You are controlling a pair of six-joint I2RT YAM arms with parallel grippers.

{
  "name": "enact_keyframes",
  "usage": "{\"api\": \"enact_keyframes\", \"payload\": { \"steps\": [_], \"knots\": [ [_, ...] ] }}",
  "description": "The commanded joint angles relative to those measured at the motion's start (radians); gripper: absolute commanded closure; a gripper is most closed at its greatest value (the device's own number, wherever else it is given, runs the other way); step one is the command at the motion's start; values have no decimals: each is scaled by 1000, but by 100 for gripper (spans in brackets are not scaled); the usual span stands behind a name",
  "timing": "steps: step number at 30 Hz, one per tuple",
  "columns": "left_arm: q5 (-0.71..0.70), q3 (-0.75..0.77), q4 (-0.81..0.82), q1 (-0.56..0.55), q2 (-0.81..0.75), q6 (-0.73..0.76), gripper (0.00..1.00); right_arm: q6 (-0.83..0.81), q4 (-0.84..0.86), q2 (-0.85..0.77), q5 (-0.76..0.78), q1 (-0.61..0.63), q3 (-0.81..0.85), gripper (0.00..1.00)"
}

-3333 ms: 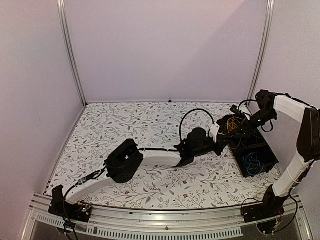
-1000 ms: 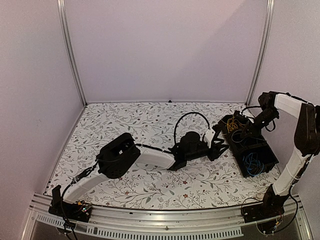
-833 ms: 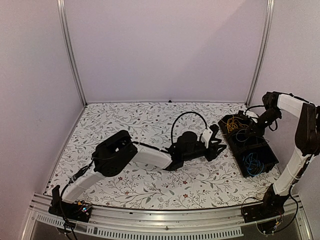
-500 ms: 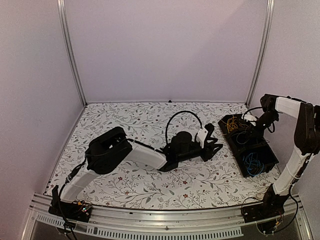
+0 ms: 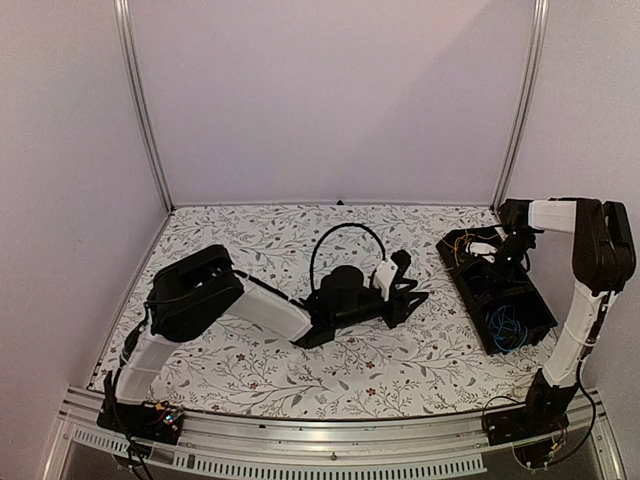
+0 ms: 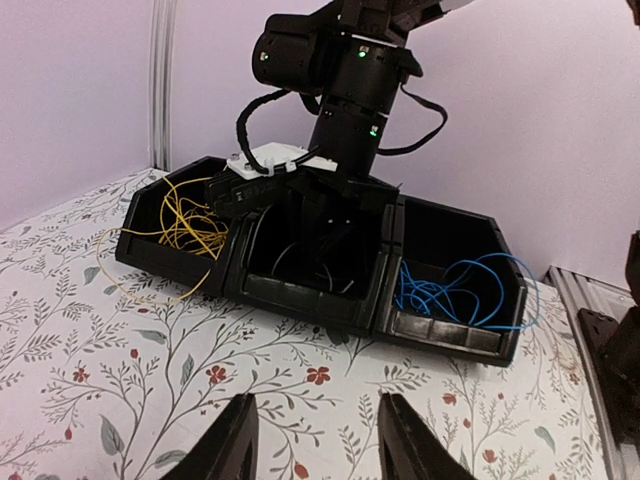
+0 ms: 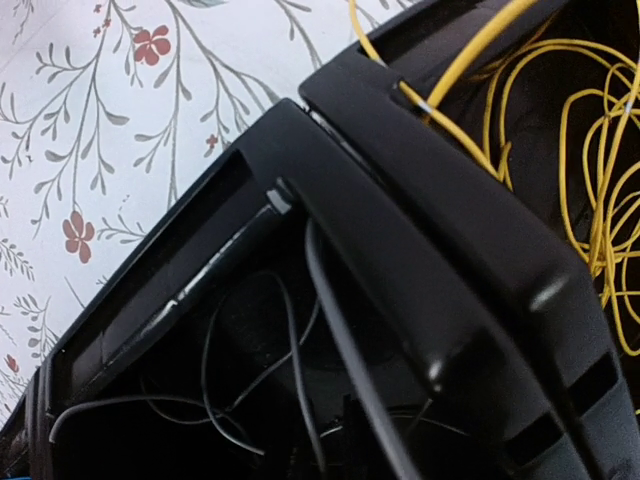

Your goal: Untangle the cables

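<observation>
A black three-compartment tray (image 6: 300, 300) stands at the table's right. The cables lie sorted in it: yellow cables (image 6: 190, 225) at the far end, thin dark cables (image 7: 290, 340) in the middle, blue cables (image 6: 460, 290) at the near end. One yellow loop hangs over the wall onto the table. My right gripper (image 5: 487, 250) reaches down over the middle compartment, close above the dark cables. Its jaws are lost in the dark there. My left gripper (image 6: 315, 445) hovers low over the table left of the tray, open, with nothing between its fingers.
The tray (image 5: 470, 300) sits against the right wall, and the frame post (image 5: 520, 100) rises behind it. A thick black arm cable (image 5: 345, 245) loops above my left wrist. The floral table runs left and toward the near edge.
My left arm has drawn back leftward, away from the tray. My right gripper has come down from over the yellow end toward the middle compartment.
</observation>
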Motion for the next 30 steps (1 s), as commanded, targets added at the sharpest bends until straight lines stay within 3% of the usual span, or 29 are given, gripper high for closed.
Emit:
{"api": "enact_keyframes", "payload": {
  "steps": [1,5,7,13,18,20,23,24,26,30],
  "knots": [
    [-23,-90,42,21,-108,22,56,53,-40,9,45,0,57,75],
    [-58,-213,16,31,-217,18,54,60,-126,-69,31,0,76,52],
    [-81,-262,-31,35,-275,15,53,65,-160,-115,56,2,83,48],
    [-174,-337,-302,72,-435,-15,53,96,-271,-168,125,2,164,45],
    [-280,-399,-555,148,-583,-67,52,179,-343,-162,-87,23,409,47],
    [-325,-406,-654,191,-636,-92,51,239,-269,-157,-203,27,451,46],
    [-380,-405,-772,264,-701,-101,50,385,-27,-171,-261,37,423,31],
    [-401,-404,-800,286,-722,-98,50,421,50,-177,-260,38,410,25],
    [-440,-399,-850,331,-761,-89,47,524,182,-197,-262,38,383,3],
    [-520,-373,-915,405,-825,-67,39,680,404,-234,-368,47,317,1]
  ]
}}
